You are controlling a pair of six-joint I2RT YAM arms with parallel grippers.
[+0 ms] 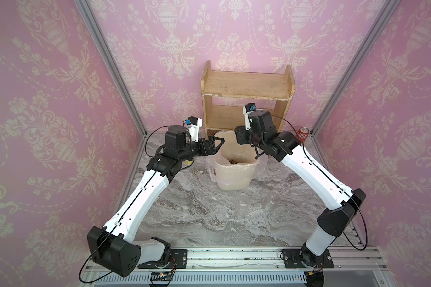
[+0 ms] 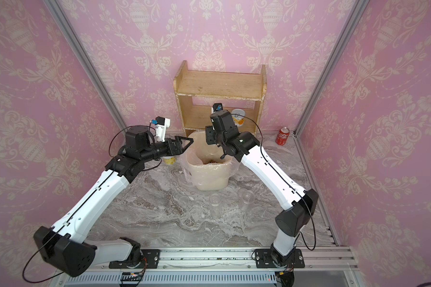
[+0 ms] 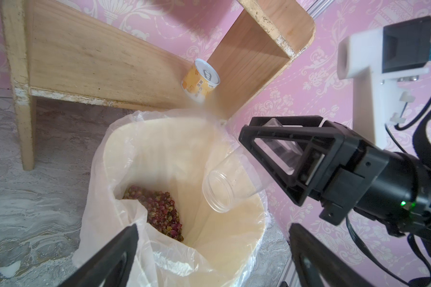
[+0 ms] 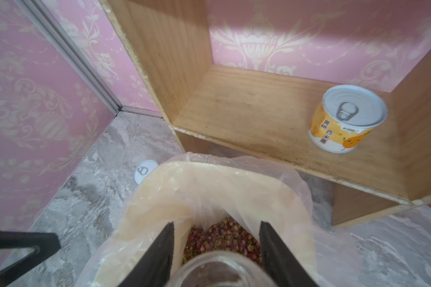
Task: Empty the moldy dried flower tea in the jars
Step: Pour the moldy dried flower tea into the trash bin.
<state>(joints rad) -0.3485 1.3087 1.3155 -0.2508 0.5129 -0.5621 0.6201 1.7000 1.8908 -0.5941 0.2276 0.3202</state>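
Note:
My right gripper [image 4: 215, 225] is shut on a clear jar [image 3: 224, 188], tilted mouth-down over the cream bin [image 1: 232, 181]. The jar [image 4: 224, 270] looks empty. Pinkish-brown dried flower tea [image 3: 157, 211] lies heaped at the bottom of the lined bin, and also shows in the right wrist view [image 4: 224, 236]. My left gripper [image 3: 213, 227] is open with nothing between its fingers, hovering at the bin's left rim [image 1: 218, 143]. Two more clear jars [image 1: 243, 202] [image 1: 273, 198] stand on the marble table in front of the bin, and both look empty.
A wooden shelf [image 1: 246, 87] stands behind the bin with a yellow tin [image 2: 238, 118] on its lower board. Another yellow tin [image 2: 169, 160] sits left of the bin under my left arm. A red cola can [image 1: 302, 134] is at the back right. A round lid [image 1: 205, 200] lies near the jars.

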